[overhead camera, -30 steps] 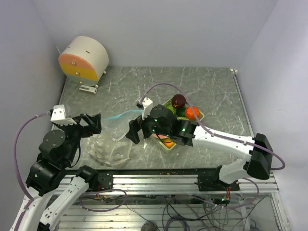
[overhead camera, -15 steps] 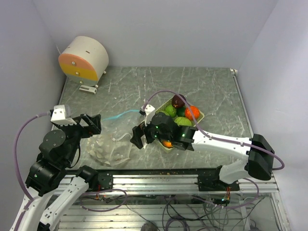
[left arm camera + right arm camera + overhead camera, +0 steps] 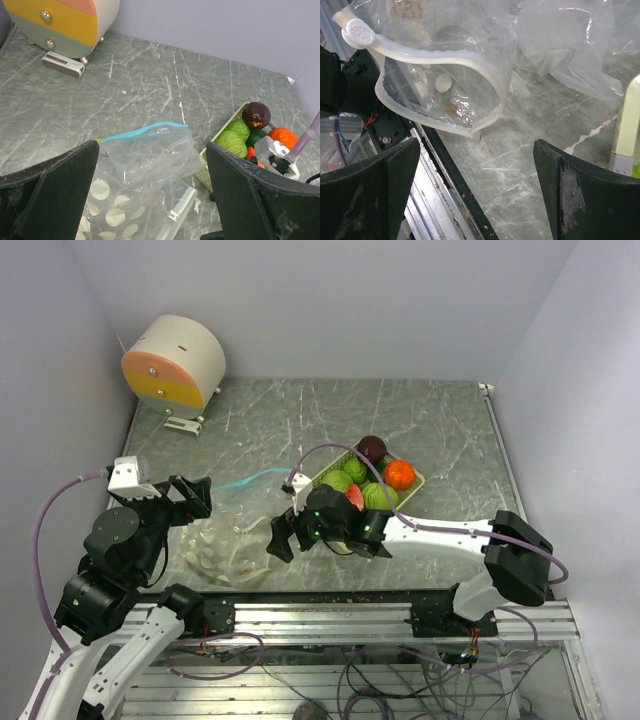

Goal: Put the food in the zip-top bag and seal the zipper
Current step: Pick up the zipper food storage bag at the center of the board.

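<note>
Veined grey tabletop point(image 3: 440, 420) bears crinkled clear bag point(image 3: 225, 550) and round glossy food point(image 3: 399, 474).

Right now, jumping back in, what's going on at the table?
Both claws are open and hold nothing. The right claw hovers at the mouth of the zip-top bag, which lies crumpled and unsealed on the table between the arms. The left claw hangs by the bag's left side, not gripping it. The food sits in the basket right of the bag; none shows inside the bag yet.
</note>
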{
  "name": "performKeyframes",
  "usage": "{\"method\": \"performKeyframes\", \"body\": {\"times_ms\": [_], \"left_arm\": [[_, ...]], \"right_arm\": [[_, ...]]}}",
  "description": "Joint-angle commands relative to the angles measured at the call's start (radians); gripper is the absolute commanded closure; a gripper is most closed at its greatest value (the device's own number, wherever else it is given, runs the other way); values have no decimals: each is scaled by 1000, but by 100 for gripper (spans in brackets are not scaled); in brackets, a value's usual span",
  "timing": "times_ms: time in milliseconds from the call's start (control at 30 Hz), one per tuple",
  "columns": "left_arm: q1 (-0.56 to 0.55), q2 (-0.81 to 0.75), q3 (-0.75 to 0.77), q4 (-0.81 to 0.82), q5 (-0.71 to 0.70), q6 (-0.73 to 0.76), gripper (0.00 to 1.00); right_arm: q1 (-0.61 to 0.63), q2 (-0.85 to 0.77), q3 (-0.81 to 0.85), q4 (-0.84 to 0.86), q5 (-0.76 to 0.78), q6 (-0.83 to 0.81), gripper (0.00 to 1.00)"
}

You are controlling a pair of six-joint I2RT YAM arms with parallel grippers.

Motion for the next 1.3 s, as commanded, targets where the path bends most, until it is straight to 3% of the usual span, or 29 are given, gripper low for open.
{"method": "performKeyframes", "body": {"times_ms": [0,333,500,800,1000,1267], "left_arm": [[8,-3,12,1,7,1,0],[8,12,20,-3,16,9,0],[8,16,19,-11,16,10,0],[8,32,36,-40,17,19,0],[8,27,39,-44,13,16,0],[8,49,178,-55,52,72,1]], "right_arm": [[4,50,9,94,-36,0,4],[3,173,14,218,13,46,9],[3,213,6,317,43,54,16],[4,292,9,400,12,74,46],[12,246,-16,408,49,65,97],[30,27,46,142,73,76,100]]}}
